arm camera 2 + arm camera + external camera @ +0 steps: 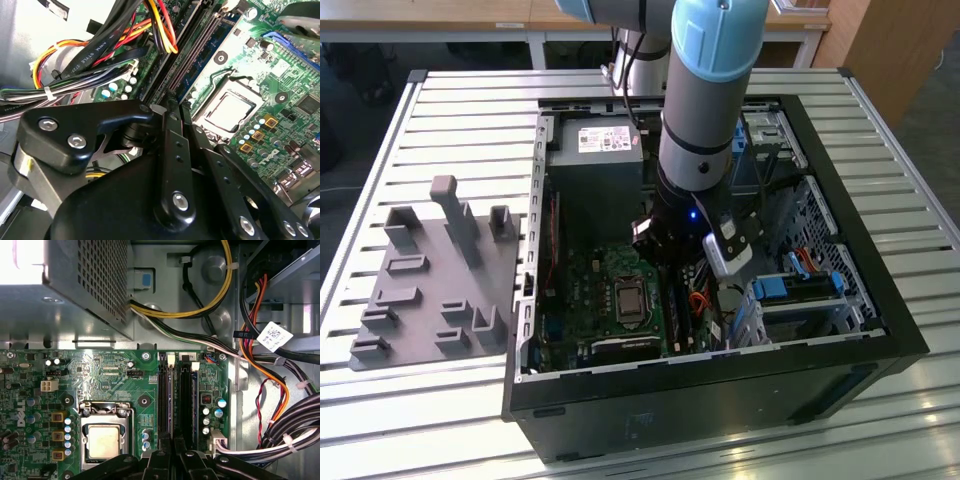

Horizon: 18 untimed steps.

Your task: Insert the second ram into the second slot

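While the second ram (170, 395), a thin, stiff, light and fragile blue stick best held by its long upper edge, stands in the black slots (185, 397) beside the processor socket (104, 432), the claw (172, 450) is closed on it.

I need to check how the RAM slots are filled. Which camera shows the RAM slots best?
The first wrist view: the RAM slots lie square to the camera beside the CPU socket, their near ends behind the gripper. The second wrist view shows them slanted past cables. In the exterior view the arm partly covers them.
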{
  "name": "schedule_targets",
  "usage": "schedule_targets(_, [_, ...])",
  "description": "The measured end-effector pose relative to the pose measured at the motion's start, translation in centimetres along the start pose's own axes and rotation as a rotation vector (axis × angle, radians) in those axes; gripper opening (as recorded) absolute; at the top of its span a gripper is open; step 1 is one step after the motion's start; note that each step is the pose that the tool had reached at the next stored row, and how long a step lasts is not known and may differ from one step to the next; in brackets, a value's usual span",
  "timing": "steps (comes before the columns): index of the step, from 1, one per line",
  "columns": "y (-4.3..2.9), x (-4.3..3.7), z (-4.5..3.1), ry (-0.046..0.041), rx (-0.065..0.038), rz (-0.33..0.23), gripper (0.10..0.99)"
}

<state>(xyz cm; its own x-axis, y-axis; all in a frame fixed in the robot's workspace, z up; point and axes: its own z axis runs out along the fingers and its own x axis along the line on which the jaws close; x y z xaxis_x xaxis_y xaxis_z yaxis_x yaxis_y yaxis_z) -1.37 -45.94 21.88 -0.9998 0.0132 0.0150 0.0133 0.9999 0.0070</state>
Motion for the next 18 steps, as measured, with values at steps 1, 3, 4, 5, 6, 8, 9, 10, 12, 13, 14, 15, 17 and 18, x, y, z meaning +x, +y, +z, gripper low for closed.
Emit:
schedule_targets(1, [0.0,-0.01,0.0,0.0,0.0,0.0,0.137])
schedule_targets(3, [0.0,-0.06,-0.01,0.0001,0.0,0.0,0.137])
schedule_targets(4, [0.0,-0.11,-0.01,0.0001,0.0,0.001,0.137])
schedule_targets(5, [0.0,-0.14,-0.01,0.0001,0.0,0.001,0.137])
schedule_targets(6, [0.0,-0.17,-0.01,0.0001,0.0,0.001,0.137])
schedule_targets(8, [0.01,-0.18,0.0,0.0001,0.0,0.001,0.137])
schedule_targets(9, [0.01,-0.18,0.0,0.0001,0.0,0.001,0.137])
schedule_targets(10, [0.01,-0.18,0.02,0.0001,0.0,0.001,0.137])
schedule_targets(12, [0.01,-0.19,0.08,0.0001,0.0,0.001,0.137])
schedule_targets(13, [0.01,-0.18,0.1,0.0001,0.0,0.001,0.137])
schedule_targets(14, [0.01,-0.19,0.11,0.0001,0.0,0.001,0.137])
schedule_targets(15, [0.0,-0.18,0.13,0.0001,0.0,0.001,0.137])
schedule_targets(17, [0.01,-0.19,0.21,0.0001,0.0,0.001,0.137])
schedule_targets(18, [0.01,-0.19,0.26,0.0,0.0,0.001,0.137])
